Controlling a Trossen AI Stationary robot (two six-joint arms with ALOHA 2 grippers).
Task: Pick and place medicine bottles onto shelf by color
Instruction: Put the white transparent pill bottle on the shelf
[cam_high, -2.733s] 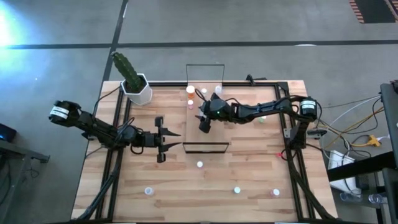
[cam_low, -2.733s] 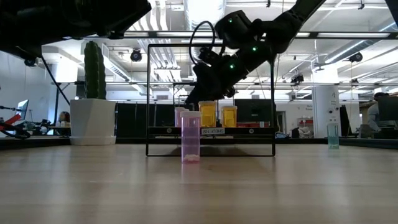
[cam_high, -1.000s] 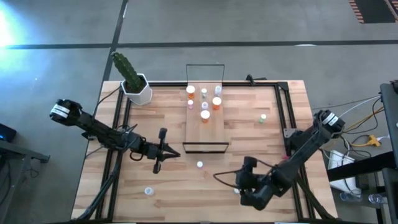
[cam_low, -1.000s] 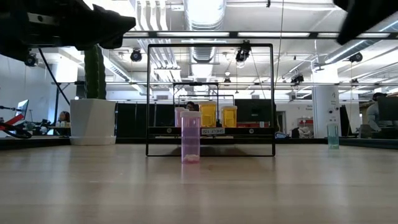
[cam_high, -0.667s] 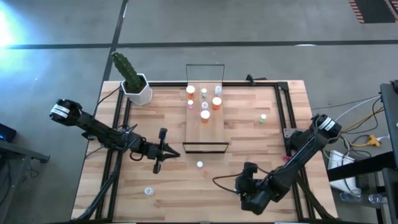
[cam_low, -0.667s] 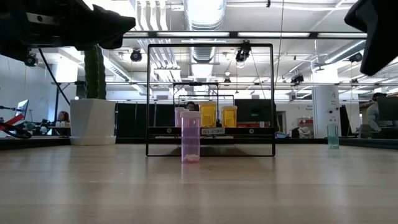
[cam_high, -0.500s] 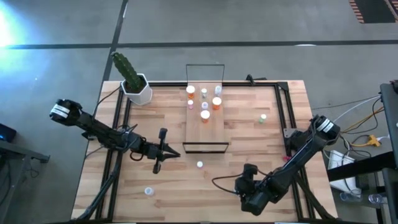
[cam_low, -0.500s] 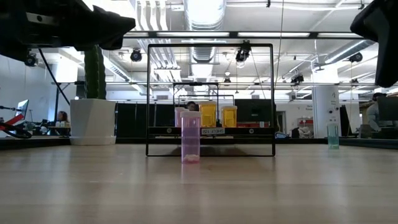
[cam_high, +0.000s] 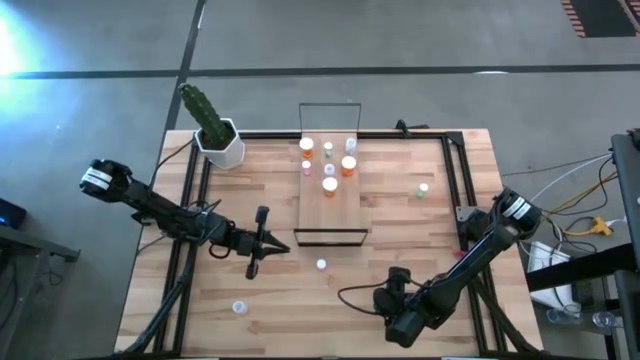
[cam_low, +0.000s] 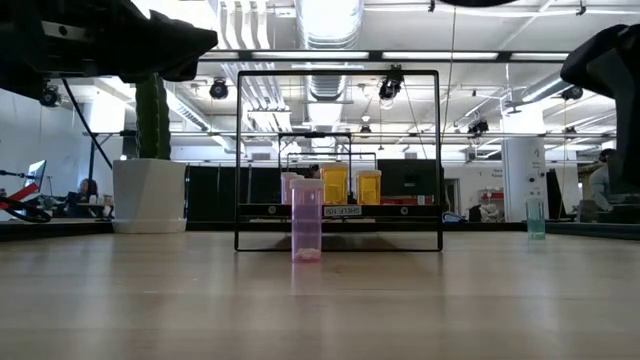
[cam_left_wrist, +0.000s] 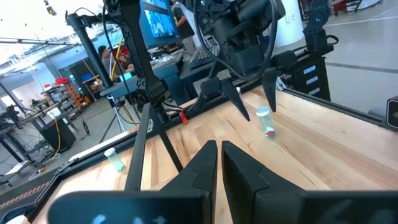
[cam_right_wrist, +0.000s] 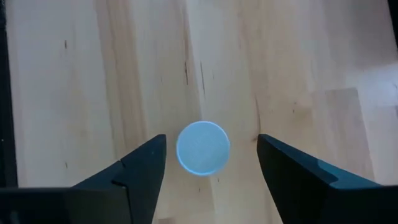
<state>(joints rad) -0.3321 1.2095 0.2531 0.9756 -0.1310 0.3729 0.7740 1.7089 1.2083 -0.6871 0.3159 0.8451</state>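
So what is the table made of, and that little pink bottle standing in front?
The table looks like wood with a smooth pale finish: planks and grain lines show. The pink bottle seems to be see-through plastic, since light passes through its tinted body, though it could be glass.

The shelf (cam_high: 331, 205) lies at the table's (cam_high: 250, 290) centre, several bottles (cam_high: 329, 185) standing toward its 12 o'clock end. A planter (cam_high: 220, 143) sits at 10 o'clock. One bottle (cam_high: 321, 265) stands just off the shelf's 6 o'clock end, another (cam_high: 423, 189) at 3 o'clock, another (cam_high: 239, 307) at 7 o'clock.
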